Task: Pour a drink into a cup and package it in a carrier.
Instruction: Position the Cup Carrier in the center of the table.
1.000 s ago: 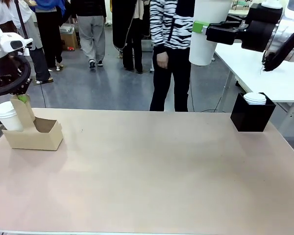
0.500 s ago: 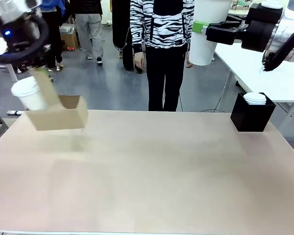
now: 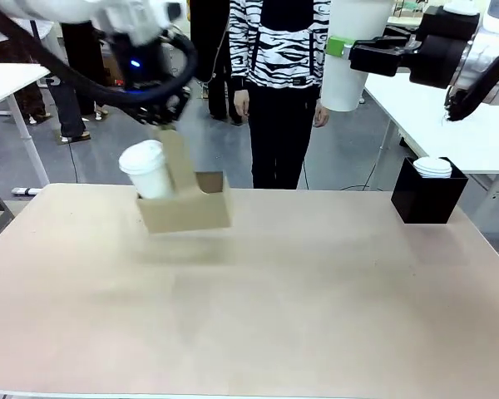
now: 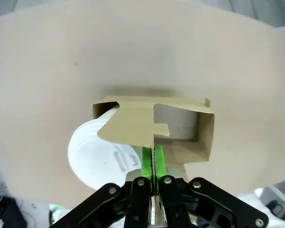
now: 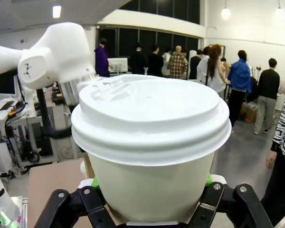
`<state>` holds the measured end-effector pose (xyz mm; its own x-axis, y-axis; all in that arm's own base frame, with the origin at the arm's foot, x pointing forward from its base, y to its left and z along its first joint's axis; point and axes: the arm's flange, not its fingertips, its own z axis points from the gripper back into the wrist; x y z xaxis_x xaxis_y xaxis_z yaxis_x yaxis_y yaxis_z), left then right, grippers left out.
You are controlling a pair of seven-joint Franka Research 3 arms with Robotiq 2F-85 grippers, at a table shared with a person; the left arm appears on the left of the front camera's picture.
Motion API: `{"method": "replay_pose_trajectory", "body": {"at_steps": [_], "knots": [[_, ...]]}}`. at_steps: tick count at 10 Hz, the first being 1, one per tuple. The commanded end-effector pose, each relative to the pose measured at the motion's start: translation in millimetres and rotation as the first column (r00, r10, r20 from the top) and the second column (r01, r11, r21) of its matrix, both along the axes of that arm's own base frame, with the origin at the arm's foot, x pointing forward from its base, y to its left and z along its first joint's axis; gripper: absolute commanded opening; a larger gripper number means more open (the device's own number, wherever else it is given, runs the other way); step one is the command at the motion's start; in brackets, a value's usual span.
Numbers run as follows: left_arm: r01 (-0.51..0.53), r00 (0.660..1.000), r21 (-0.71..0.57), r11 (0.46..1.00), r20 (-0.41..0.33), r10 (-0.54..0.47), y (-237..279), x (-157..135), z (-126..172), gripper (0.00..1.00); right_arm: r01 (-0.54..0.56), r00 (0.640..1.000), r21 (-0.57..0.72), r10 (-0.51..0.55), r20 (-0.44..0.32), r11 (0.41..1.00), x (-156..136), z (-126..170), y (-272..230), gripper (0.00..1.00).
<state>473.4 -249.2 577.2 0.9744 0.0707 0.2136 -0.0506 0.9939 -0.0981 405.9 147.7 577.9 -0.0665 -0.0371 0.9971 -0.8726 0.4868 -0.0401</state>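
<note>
The tan carrier (image 3: 187, 209) hangs tilted just above the far left part of the table. My left gripper (image 3: 163, 125) is shut on its upright centre handle. A white lidded cup (image 3: 147, 170) stands in its left slot, and the other slot shows nothing in it. In the left wrist view the green pads (image 4: 153, 159) pinch the handle of the carrier (image 4: 133, 126) beside the cup's lid (image 4: 92, 156). My right gripper (image 3: 343, 46) is shut on a second lidded cup (image 3: 349, 75), high at the back right; it is the cup (image 5: 149, 142) in the right wrist view. The drink is hidden.
A black square box (image 3: 428, 204) topped with stacked white lids (image 3: 433, 166) stands at the table's far right. A person in a striped top (image 3: 279, 50) stands at the far edge, hands down. A white table (image 3: 474, 133) lies behind on the right.
My left arm has lifted the carrier with its cup off the table's far left corner and carried it rightward. The right arm has held still. The person stepped slightly.
</note>
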Motion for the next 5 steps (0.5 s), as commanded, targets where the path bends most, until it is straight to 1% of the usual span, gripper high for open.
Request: {"method": "replay_pose_trajectory", "body": {"at_steps": [1,3,5], "knots": [[-0.040,0.999,0.051,0.998,-0.016,0.041,-31,19,-3,0.02,0.004,1.000,0.017,-0.005,0.024,1.000,2,1,2,0.80],[-0.023,0.998,0.073,0.997,-0.063,0.028,-67,24,-32,0.02,0.004,1.000,0.017,-0.005,0.024,1.000,2,1,2,0.80],[-0.023,0.996,0.091,0.996,-0.079,0.030,-91,22,-49,0.02,0.004,1.000,0.017,-0.005,0.024,1.000,2,1,2,0.80]]}}
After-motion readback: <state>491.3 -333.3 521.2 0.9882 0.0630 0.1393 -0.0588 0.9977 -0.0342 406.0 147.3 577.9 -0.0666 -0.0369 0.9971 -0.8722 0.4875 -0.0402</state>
